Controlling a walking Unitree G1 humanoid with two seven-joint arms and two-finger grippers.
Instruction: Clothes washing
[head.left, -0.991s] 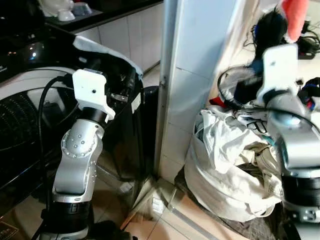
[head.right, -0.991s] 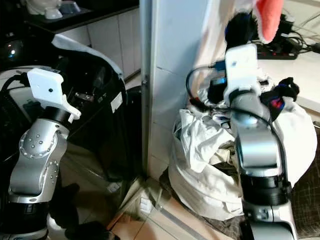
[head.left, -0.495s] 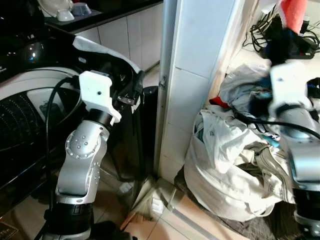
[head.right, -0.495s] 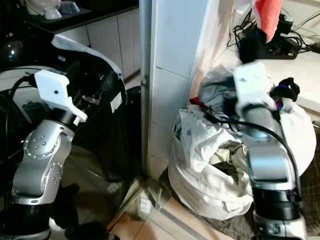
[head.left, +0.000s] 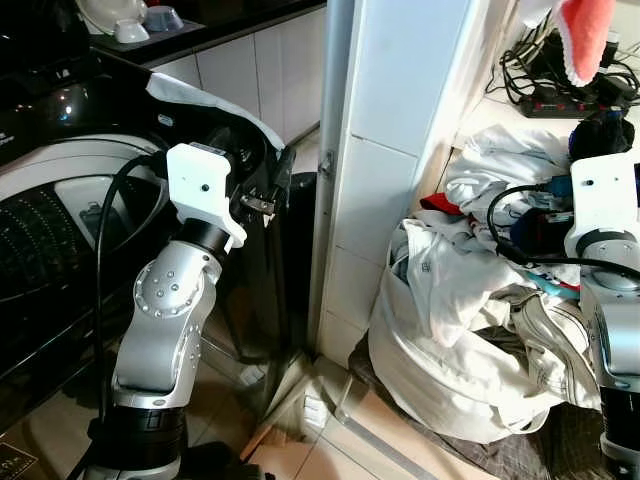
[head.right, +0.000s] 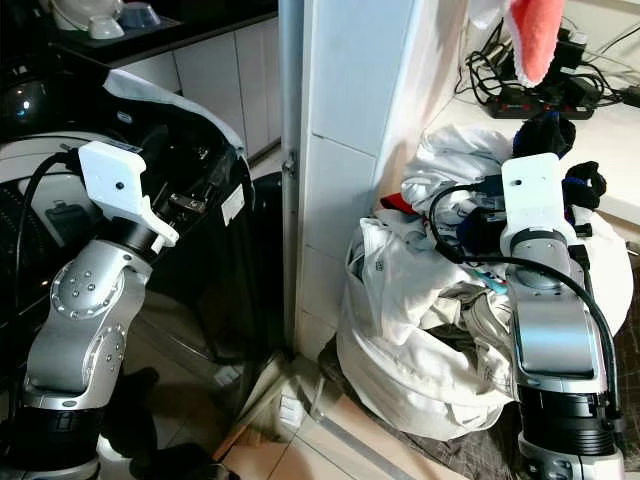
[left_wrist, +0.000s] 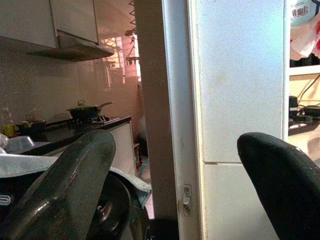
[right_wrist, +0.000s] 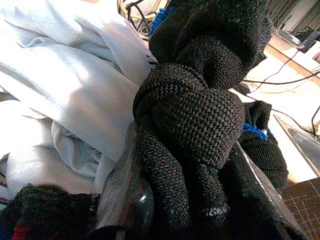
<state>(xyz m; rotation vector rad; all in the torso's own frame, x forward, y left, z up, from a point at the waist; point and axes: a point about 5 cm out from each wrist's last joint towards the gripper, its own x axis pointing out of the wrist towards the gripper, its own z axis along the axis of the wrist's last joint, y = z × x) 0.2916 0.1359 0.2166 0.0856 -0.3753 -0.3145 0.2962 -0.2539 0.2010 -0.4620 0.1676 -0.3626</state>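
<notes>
A white laundry bag stuffed with pale clothes sits on the floor at the right. My right gripper is over the pile at its far right, shut on a black knitted garment, which also shows as a dark bundle above my wrist. At the left stands the dark washing machine with a pale cloth draped over its open top. My left gripper is raised beside the machine's opening, open, with nothing between its fingers.
A white tiled pillar stands between the machine and the bag. Behind the bag are a power strip with tangled cables and a hanging red and white cloth. A dark counter with bowls runs behind the machine.
My right arm has come down from high up to the top of the clothes pile, still with the black garment. My left arm has shifted slightly right.
</notes>
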